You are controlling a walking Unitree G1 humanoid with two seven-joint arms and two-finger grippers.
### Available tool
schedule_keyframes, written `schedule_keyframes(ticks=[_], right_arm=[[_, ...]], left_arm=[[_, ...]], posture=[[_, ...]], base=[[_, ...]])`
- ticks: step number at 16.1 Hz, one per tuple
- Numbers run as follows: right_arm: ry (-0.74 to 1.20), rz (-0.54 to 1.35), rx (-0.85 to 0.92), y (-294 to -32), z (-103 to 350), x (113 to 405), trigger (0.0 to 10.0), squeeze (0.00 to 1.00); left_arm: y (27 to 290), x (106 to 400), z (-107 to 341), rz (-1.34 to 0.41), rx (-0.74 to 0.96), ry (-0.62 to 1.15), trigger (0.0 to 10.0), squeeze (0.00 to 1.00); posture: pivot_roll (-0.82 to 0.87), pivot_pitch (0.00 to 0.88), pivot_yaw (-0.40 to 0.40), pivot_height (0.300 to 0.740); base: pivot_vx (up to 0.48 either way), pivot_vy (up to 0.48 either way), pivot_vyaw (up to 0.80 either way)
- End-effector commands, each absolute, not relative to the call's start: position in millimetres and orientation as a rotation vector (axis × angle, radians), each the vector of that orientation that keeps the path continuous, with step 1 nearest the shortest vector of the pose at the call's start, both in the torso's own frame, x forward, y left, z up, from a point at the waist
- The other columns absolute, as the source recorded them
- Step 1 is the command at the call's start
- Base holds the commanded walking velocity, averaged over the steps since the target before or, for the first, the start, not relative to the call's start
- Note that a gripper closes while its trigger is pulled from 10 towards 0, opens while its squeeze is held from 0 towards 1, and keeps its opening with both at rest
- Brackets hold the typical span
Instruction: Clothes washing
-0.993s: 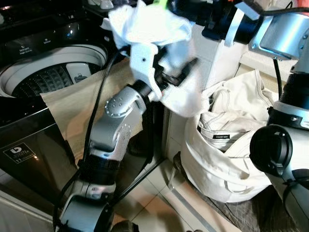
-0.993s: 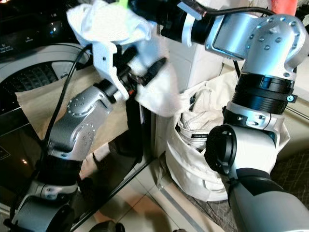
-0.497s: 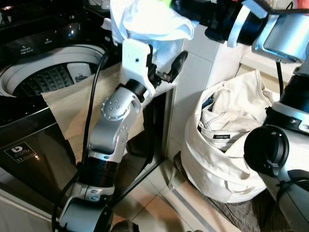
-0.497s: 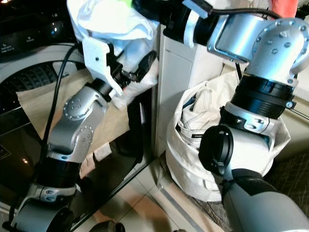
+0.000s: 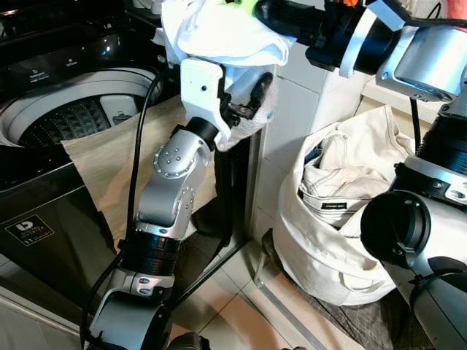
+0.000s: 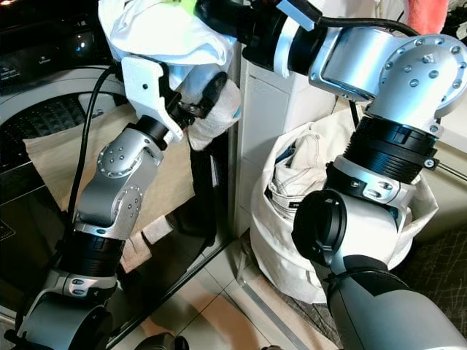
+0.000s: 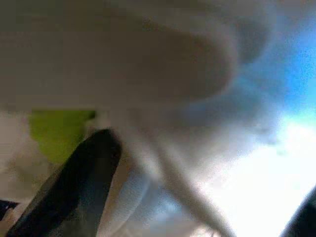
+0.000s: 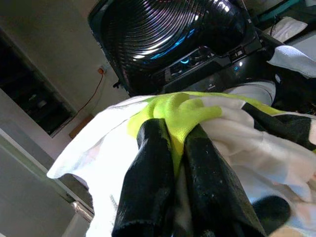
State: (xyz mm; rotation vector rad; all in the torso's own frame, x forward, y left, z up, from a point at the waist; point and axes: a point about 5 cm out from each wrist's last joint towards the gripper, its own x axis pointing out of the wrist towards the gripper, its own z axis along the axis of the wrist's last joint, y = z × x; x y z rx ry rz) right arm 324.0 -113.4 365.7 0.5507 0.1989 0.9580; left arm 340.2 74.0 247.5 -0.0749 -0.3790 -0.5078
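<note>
Nearest the camera, a white laundry bag (image 5: pixel 321 255) is seen standing on the floor at the robot's right, its mouth open and pale garments (image 5: pixel 343 175) piled inside; it is judged to be the source from which the wash is drawn. To the left, a top-loading washing machine (image 5: pixel 51 168) is shown with its drum (image 5: pixel 73 120) exposed, and a beige cloth (image 5: pixel 109 168) is draped from the drum's rim down the dark front panel.

Above and between these, the left arm is raised, and the left gripper (image 5: pixel 252 102) is in front of a white garment (image 5: pixel 219 33) that hangs behind and above its fingers. In the left wrist view one black finger (image 7: pixel 74 187) is seen against blurred white fabric, with a patch of yellow-green beside it; how far the fingers are parted cannot be told.

Farthest, at the top of the scene, the right arm is reached across from the robot's right, and the right gripper (image 8: pixel 170 187) is closed on the same garment, its two fingers pinched together over a yellow-green fold (image 8: pixel 173 113). The garment is thus held high, beside the drum opening rather than over it, presumably so that it can be carried clear of the rim and released into the drum.
</note>
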Motion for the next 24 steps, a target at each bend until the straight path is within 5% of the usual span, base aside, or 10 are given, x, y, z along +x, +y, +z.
schedule_keyframes(ticks=[1,17,19,20,21,22,24], right_arm=[[0.165,0.969,0.541,-115.0,371.8,319.0,0.0,0.0],[0.161,0.901,0.557,-119.6,369.0,322.2,0.0,0.0],[0.139,0.861,0.53,-121.2,366.8,323.9,10.0,0.0],[0.126,0.832,0.526,-122.5,364.3,325.5,10.0,0.0],[0.125,0.833,0.539,-123.4,360.9,325.8,10.0,0.61],[0.133,0.83,0.544,-124.5,357.7,325.9,10.0,1.0],[0.155,0.795,0.541,-128.9,348.2,327.0,10.0,1.0]], left_arm=[[77.5,343.3,250.6,-0.489,-0.071,-0.385,0.0,0.0],[83.5,343.4,257.7,-0.478,-0.144,-0.417,0.0,0.0],[89.7,345.0,262.7,-0.452,-0.153,-0.439,0.0,0.0],[93.2,345.7,265.0,-0.44,-0.152,-0.449,0.0,0.0],[97.2,346.5,267.7,-0.425,-0.151,-0.461,0.0,0.0],[99.0,346.9,269.2,-0.422,-0.152,-0.466,0.0,0.0],[103.8,347.2,274.1,-0.41,-0.15,-0.485,0.0,0.0]], posture=[[-0.03,0.0,0.037,0.74],[-0.04,0.0,0.046,0.74],[-0.03,0.0,0.045,0.74],[-0.03,0.0,0.047,0.74],[-0.04,0.0,0.048,0.74],[-0.04,0.0,0.051,0.74],[-0.04,0.0,0.055,0.74]], base=[[0.0,0.0,0.0],[0.0,0.0,0.0],[0.0,0.0,0.0],[0.0,0.0,0.0],[0.0,0.0,0.0],[0.0,0.0,0.0],[0.0,0.0,0.0]])
